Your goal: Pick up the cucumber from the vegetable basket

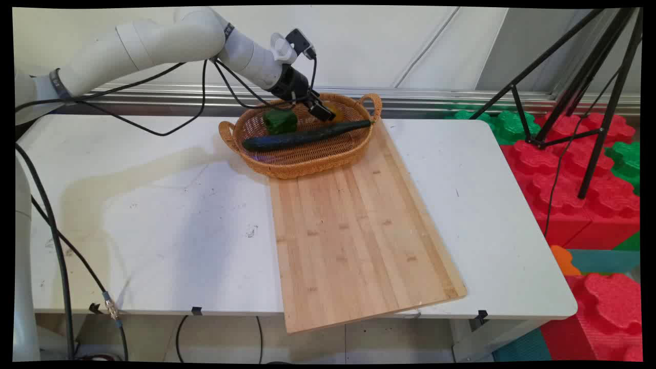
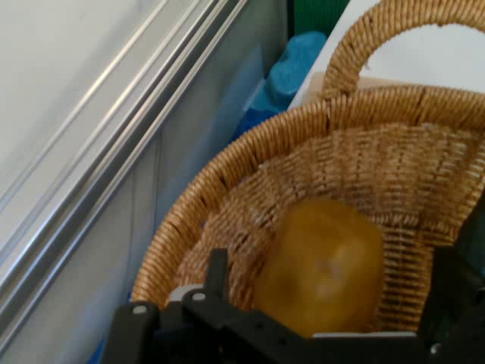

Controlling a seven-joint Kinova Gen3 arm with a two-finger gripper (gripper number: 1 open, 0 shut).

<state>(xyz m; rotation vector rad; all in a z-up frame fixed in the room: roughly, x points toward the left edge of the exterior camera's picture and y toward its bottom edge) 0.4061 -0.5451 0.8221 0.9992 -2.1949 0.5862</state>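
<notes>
One oval woven wicker basket w/ two loop handles sits at the far end of a long pale bamboo cutting board, which lies on the white bench and overhangs its near edge. Basket weave is tight, tan-orange, ribbed; thick coiled rim shows clearly in the hand view.

Inside the basket: a long dark green cucumber, smooth, glossy, lying lengthwise w/ its right tip up near the right handle; a blocky green bell pepper, lumpy and shiny, at the far left behind the cucumber; and a rounded yellow-orange fruit or veg, smooth matte skin, blunt egg-like shape, resting against the far wall of the basket. Exact kind of the yellow thing – can't tell.

Black two-finger gripper reaches down into the far side of the basket, right at the yellow thing. In the hand view the fingers stand apart, open wide, w/ the yellow thing between them; contact not visible, so nothing clearly gripped.

Right of the bench: red and green foam blocks w/ bumpy scalloped edges, and a black tripod standing on them.
</notes>
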